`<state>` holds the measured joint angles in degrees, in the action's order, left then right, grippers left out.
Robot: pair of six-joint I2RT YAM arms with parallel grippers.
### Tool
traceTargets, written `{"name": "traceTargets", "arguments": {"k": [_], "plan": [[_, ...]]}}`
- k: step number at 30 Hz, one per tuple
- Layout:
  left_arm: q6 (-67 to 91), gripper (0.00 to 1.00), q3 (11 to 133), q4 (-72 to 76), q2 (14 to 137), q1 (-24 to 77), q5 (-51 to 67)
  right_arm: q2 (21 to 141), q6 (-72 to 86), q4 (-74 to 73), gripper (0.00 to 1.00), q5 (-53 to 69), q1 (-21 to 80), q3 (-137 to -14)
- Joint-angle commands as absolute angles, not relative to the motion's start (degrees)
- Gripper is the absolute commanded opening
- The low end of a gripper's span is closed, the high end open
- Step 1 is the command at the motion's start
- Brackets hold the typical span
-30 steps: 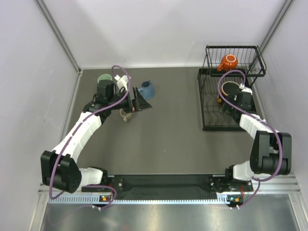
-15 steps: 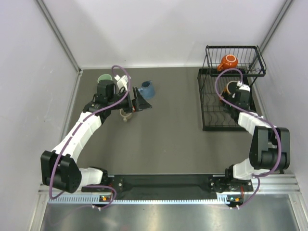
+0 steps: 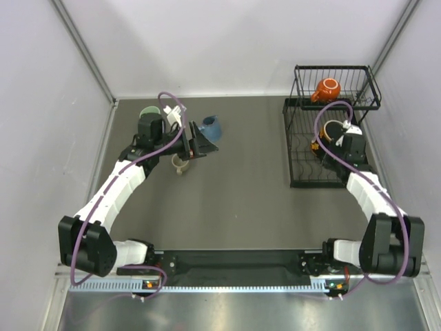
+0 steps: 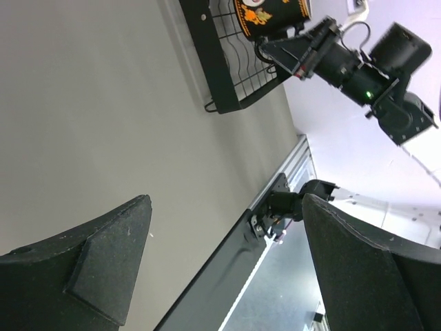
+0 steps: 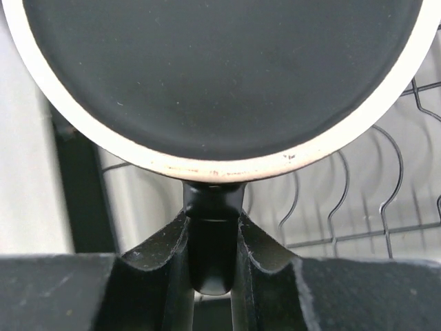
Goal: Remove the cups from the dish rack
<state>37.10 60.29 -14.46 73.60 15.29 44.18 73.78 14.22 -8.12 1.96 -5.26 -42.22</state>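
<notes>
**Right end effector clamped on the black mug's handle**

Your right end effector (image 5: 213,238) is closed tight on the handle of the black mug (image 5: 213,69). In its wrist view both fingers (image 5: 162,262) press the handle from either side. The mug's dark base, ringed by a pale rim, fills the view above them. The mug sits inside the lower tier of the rack (image 3: 303,162), which stands at the far right corner of the desk (image 3: 241,200). You cannot tell whether the mug rests on the wires or is just clear of them. The orange mug (image 3: 326,89) lies in the rack's raised basket, by the far edge.

Your left end effector (image 3: 198,143) hangs wide open over the left half of the desk, with nothing between its fingers. The blue mug (image 3: 211,127) stands just beyond it, toward the far edge. The beige mug (image 3: 180,163) is just on its near side. The green tumbler (image 3: 148,112) stands by the far left corner, partly behind the arm.
</notes>
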Motion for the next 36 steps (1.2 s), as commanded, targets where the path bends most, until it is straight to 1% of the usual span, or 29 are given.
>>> {"name": "traceTargets", "arguments": {"k": [1,6,11,13,14,17,19,20,22,23,24,26,27,29,30,36], "plan": [[39.0,0.95,60.9,-9.6,71.6,14.9,46.1,64.7,16.3,-1.9,0.00,6.6,-4.8,-43.6],[44.1,0.94,60.3,-6.2,71.7,14.9,47.6,57.9,19.6,-5.0,0.00,10.5,-4.9,-42.9],[53.5,0.93,57.1,4.9,71.8,14.9,51.8,54.2,22.8,-8.3,0.00,17.2,-4.8,-42.8],[59.0,0.92,55.6,9.9,72.2,14.9,53.0,52.4,25.4,-7.3,0.00,19.2,-4.2,-41.7],[61.1,0.92,54.0,15.6,72.3,14.9,53.6,51.8,26.5,-6.8,0.00,21.2,-4.0,-41.1],[67.9,0.91,51.1,25.0,72.8,14.9,55.0,48.8,31.6,-3.6,0.00,23.7,-2.5,-38.8],[70.9,0.90,50.2,27.9,73.0,15.0,55.3,48.0,33.6,-1.8,0.00,25.0,-1.4,-37.7],[71.4,0.89,49.8,28.7,73.2,15.0,55.3,47.6,34.7,1.4,0.00,25.4,-0.8,-37.3],[71.9,0.87,49.5,29.3,73.6,15.1,55.1,45.8,39.1,5.1,0.00,25.6,3.1,-35.2],[72.2,0.86,49.2,29.6,73.8,15.2,55.2,45.2,40.6,11.2,0.00,26.2,4.3,-34.2],[72.9,0.86,49.0,30.7,74.1,15.3,55.4,44.0,44.1,13.7,0.00,26.2,6.9,-33.3],[76.2,0.83,48.1,35.2,74.7,15.6,55.5,43.5,47.3,19.0,0.00,25.2,9.6,-31.4],[77.4,0.82,47.7,36.9,75.3,15.8,55.5,43.6,48.9,22.1,0.00,24.5,12.5,-31.2],[80.8,0.81,47.0,41.7,76.0,16.1,55.4,43.8,49.3,24.2,0.00,21.8,15.6,-31.3],[81.8,0.81,46.8,43.1,76.6,16.5,55.3,44.3,49.6,26.3,0.00,20.9,18.5,-31.5],[85.8,0.81,46.4,50.0,79.2,18.2,54.4,49.7,52.8,36.9,0.00,17.1,28.2,-31.6]]}}
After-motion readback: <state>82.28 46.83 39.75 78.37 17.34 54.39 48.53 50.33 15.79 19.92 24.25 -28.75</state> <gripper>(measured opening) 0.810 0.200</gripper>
